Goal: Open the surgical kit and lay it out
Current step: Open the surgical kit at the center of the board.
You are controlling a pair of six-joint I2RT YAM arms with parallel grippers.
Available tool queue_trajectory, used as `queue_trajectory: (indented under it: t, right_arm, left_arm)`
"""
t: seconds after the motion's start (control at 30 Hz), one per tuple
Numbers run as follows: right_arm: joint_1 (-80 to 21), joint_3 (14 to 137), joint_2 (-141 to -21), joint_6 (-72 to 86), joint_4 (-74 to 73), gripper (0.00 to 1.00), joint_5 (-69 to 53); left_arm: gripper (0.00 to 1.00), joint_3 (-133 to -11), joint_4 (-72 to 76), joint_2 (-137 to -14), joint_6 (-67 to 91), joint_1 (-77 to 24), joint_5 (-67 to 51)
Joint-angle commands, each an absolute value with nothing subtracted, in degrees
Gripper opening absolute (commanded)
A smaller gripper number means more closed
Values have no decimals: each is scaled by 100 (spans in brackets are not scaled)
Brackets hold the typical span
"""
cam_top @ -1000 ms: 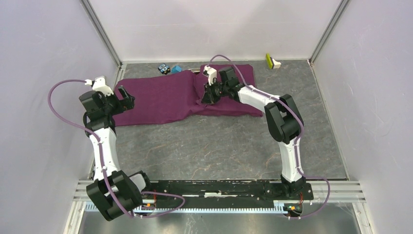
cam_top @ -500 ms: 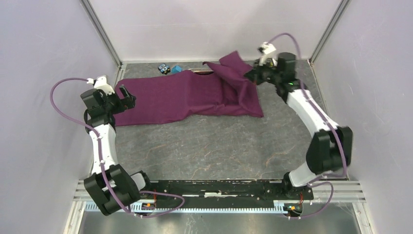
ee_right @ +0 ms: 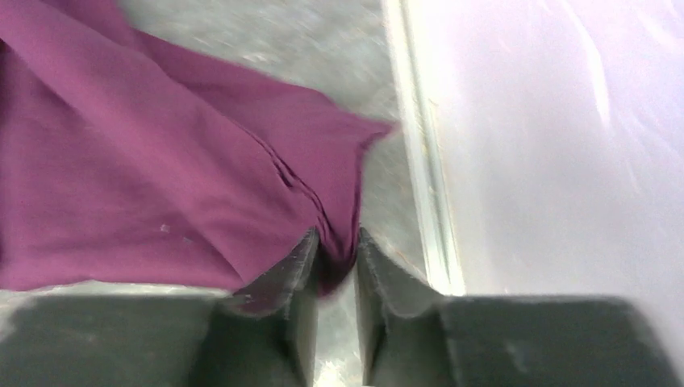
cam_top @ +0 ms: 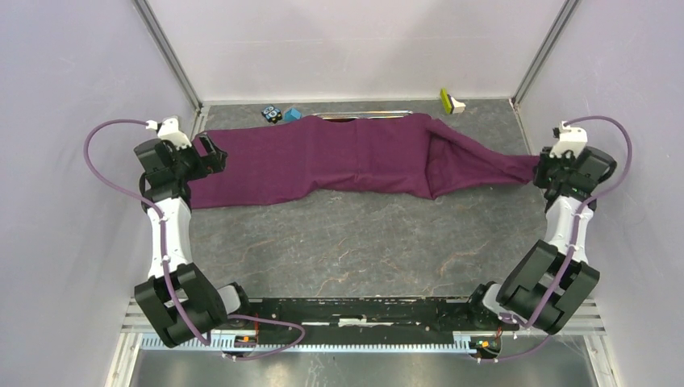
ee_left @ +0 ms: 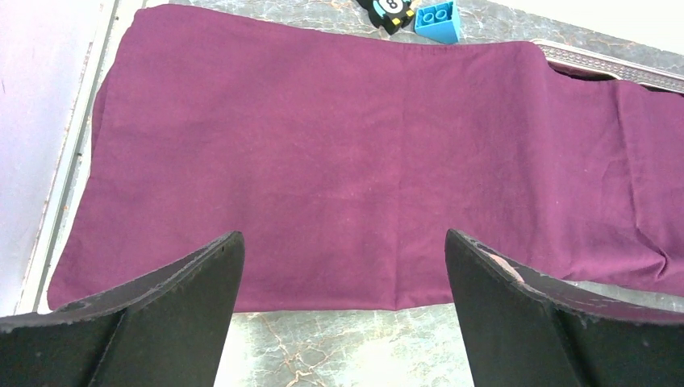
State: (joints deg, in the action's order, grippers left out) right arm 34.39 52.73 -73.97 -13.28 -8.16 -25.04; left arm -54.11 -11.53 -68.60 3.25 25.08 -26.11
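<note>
Unwrapping partly done: cloth [cam_top: 339, 157] stretched rightward, its corner pinched in right gripper [ee_right: 335, 260]; left gripper [ee_left: 343, 262] gapes empty. Tray [cam_top: 367, 115] mostly covered, contents unseen.

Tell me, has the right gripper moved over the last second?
Yes. The right gripper swung from mid-cloth to the right wall, pulling the purple cloth wrap open.

"8" on the black toy [ee_left: 387, 8]
</note>
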Motion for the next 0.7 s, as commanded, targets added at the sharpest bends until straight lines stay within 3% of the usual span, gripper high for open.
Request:
queue_trajectory:
  t: [0.0, 0.07, 0.13, 0.37, 0.67]
  right_arm:
    - [3991, 5090, -7379, -2264, -456, 49, -1895]
    - [4053, 5018, -7423, -2407, -405, 80, -1847]
    - [4053, 4862, -7355, -2487, -278, 97, -1916]
    - [3606, 4861, -7213, -2501, -412, 98, -2978]
    - [1165, 5721, -8143, -2365, -450, 98, -1858]
  left_arm:
    - [100, -5468, -861, -6844, 488, 2468, -2814]
    - [100, -5411, -866, -6830, 428, 2461, -2821]
    - [100, -5364, -869, -6800, 367, 2461, -2813]
    - [100, -5359, -950, -6934, 52, 2303, -2777]
    - [100, -5790, -1457, -7365, -401, 1835, -2650]
